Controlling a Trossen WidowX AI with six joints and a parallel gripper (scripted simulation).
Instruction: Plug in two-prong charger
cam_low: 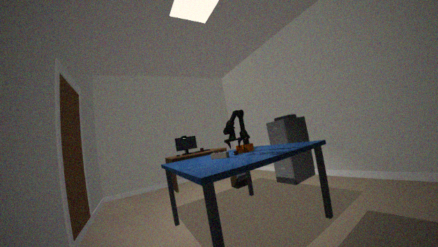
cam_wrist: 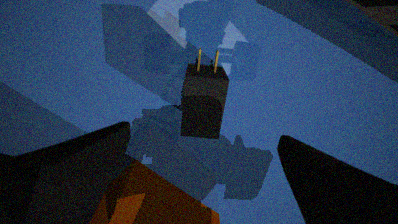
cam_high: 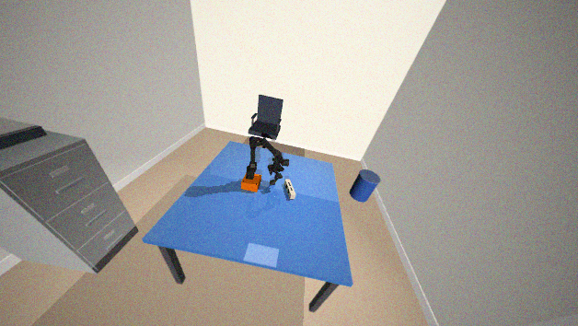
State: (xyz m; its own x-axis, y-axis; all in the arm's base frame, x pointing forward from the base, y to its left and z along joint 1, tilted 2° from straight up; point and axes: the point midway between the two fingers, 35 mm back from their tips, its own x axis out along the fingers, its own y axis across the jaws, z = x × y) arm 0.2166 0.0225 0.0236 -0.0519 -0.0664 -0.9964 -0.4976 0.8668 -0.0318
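The black charger (cam_wrist: pixel 204 107) (cam_low: pixel 236 153) lies on the table between the open fingers as seen in the wrist view, its two gold prongs (cam_wrist: pixel 208 60) pointing to the top of that view. My gripper (cam_wrist: pixel 206 136) (cam_low: pixel 234 146) is open and empty, above the charger, with a wide gap on both sides of it. In the top view the charger is hard to tell from the dark fingers. The white power strip (cam_high: pixel 290 189) (cam_low: pixel 220 155) lies on the table to the right of the gripper in the top view. It is not in the wrist view.
The orange arm base (cam_high: pixel 251 183) (cam_low: pixel 245 148) (cam_wrist: pixel 150 200) stands close to the charger, on the side away from the strip. The blue table (cam_high: pixel 221 221) (cam_low: pixel 195 171) bears them. A chair (cam_high: pixel 270 110) and a blue bin (cam_high: pixel 364 185) stand off the table.
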